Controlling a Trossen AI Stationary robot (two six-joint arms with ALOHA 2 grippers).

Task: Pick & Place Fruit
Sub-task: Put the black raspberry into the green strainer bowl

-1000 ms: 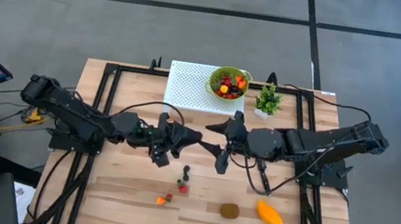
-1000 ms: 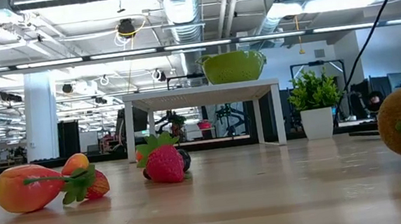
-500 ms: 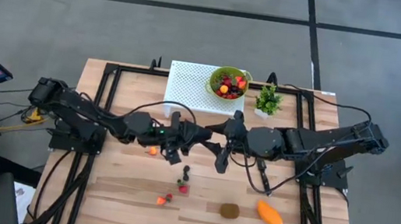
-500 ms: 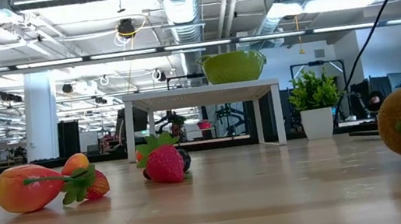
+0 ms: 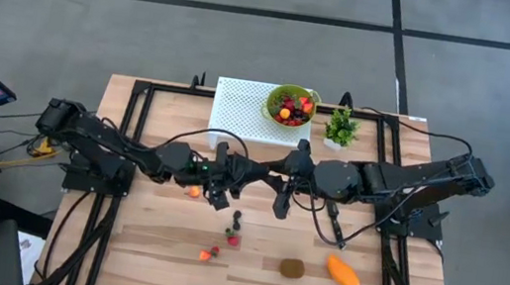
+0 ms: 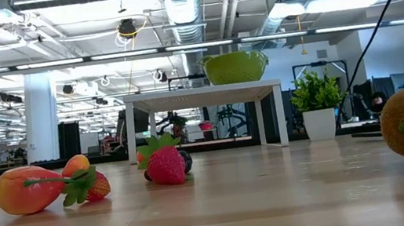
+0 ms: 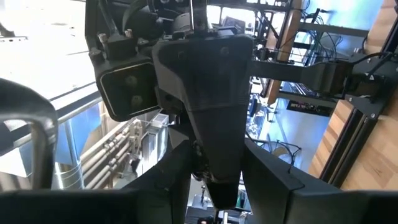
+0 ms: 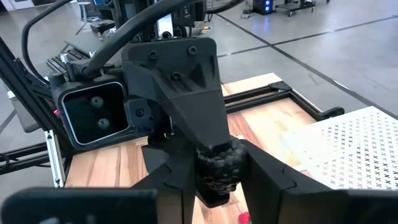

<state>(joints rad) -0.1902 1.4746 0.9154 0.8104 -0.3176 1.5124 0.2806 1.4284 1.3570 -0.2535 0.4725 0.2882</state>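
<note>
Lying toward 6 o'clock on the desk (image 5: pixel 152 238), the kiwi (image 5: pixel 292 268) and mango (image 5: pixel 343 274) look firm and smooth; each is best taken across its short middle. The small berries (image 5: pixel 234 226) and the orange and red pieces (image 5: pixel 209 253) beside them seem light and prone to roll, so they need a gentle pinch at the widest part. Above the desk's centre, the left gripper (image 5: pixel 253 171) and right gripper (image 5: pixel 277 174) meet nose to nose, both sets of jaws narrow on one dark bumpy berry (image 8: pixel 216 171). At 12 o'clock, a white stand (image 5: pixel 239 110) carries the green bowl (image 5: pixel 269 106), which is filled with mixed red and orange fruit.
</note>
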